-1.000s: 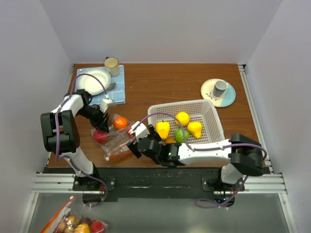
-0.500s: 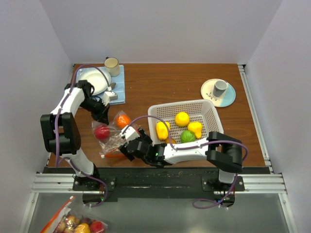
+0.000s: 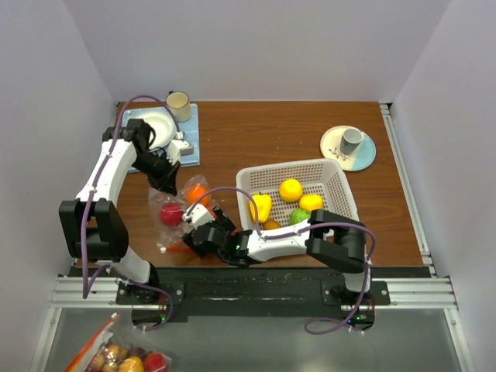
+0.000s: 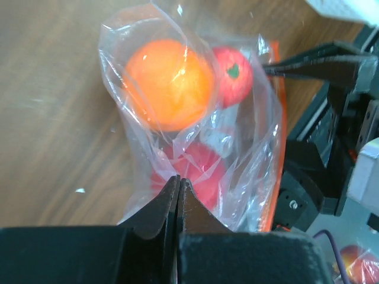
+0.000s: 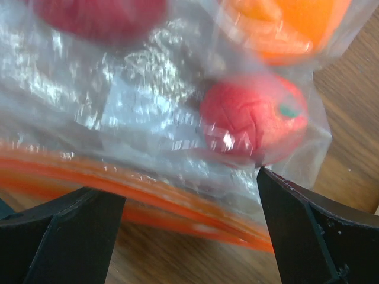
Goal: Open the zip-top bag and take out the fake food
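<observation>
The zip-top bag (image 3: 177,225) lies left of the white basket (image 3: 335,180), with its orange-red zip strip (image 3: 175,248) at the near edge. My left gripper (image 3: 172,183) is shut on the bag's clear plastic (image 4: 148,195) at the far end and holds it up. Inside the bag are an orange fruit (image 4: 170,83), a small red tomato (image 4: 232,68) and a larger red fruit (image 4: 192,171). My right gripper (image 3: 194,235) is open. Its fingers (image 5: 77,234) straddle the zip strip (image 5: 177,198) just below the tomato (image 5: 254,115). Yellow, green and orange fake food (image 3: 291,189) sits in the basket.
A blue cloth (image 3: 190,139) with a white plate (image 3: 159,124) and a mug (image 3: 178,101) lies far left. A plate with a grey cup (image 3: 350,140) stands far right. Another bag of fake food (image 3: 116,358) lies below the table's front rail.
My left gripper has moved up. My right gripper has moved left along the near edge to the zip strip.
</observation>
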